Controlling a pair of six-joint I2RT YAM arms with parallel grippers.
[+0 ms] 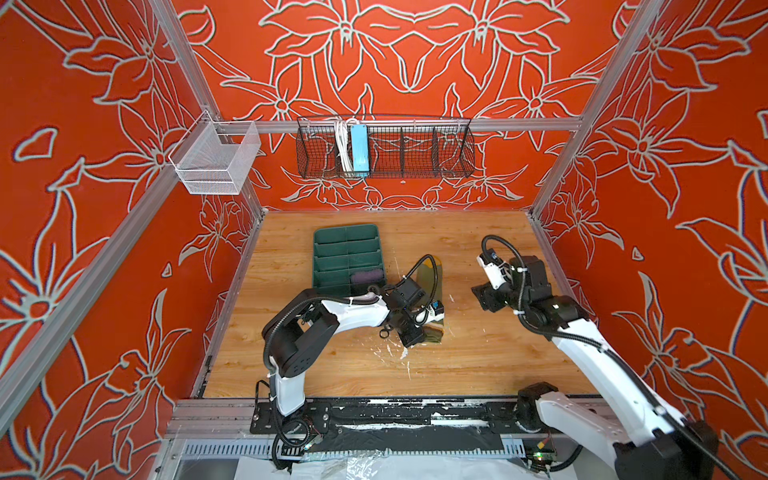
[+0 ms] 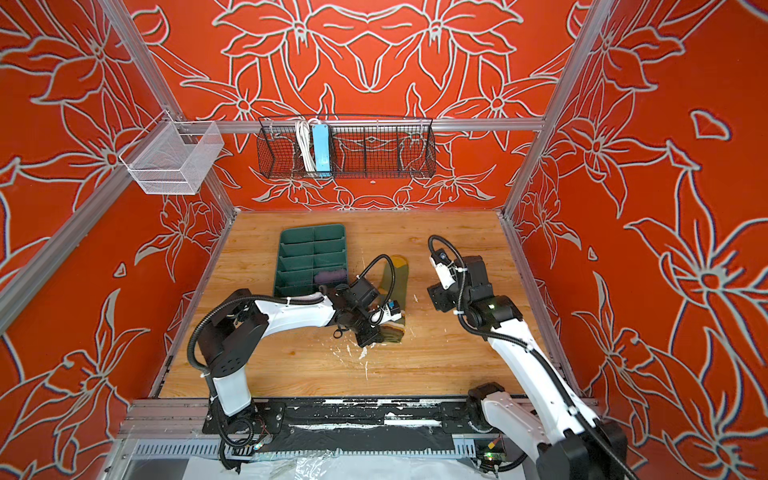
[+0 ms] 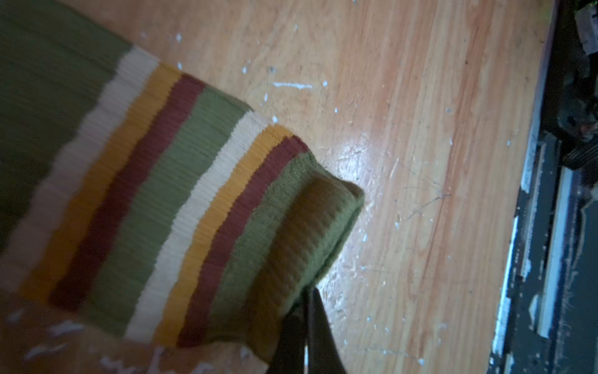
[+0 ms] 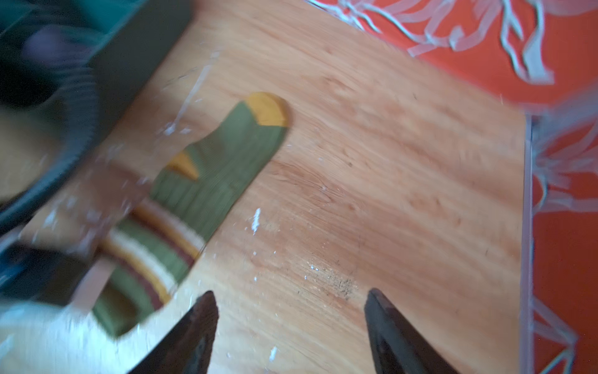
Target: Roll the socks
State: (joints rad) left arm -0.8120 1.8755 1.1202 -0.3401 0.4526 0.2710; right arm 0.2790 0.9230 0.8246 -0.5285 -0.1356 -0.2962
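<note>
Left fingers (image 3: pixel 323 343) pinch only a cuff corner of the green sock (image 3: pixel 194 194); it could slip out while rolling. Right fingers (image 4: pixel 194 330) stand wide, empty.

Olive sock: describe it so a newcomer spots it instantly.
On the wooden table, beside the dark green tray, lies the olive sock. Unlike the purple sock in the tray, it has a mustard toe and cream-mustard-maroon stripes, with the left gripper pinching its cuff.
</note>
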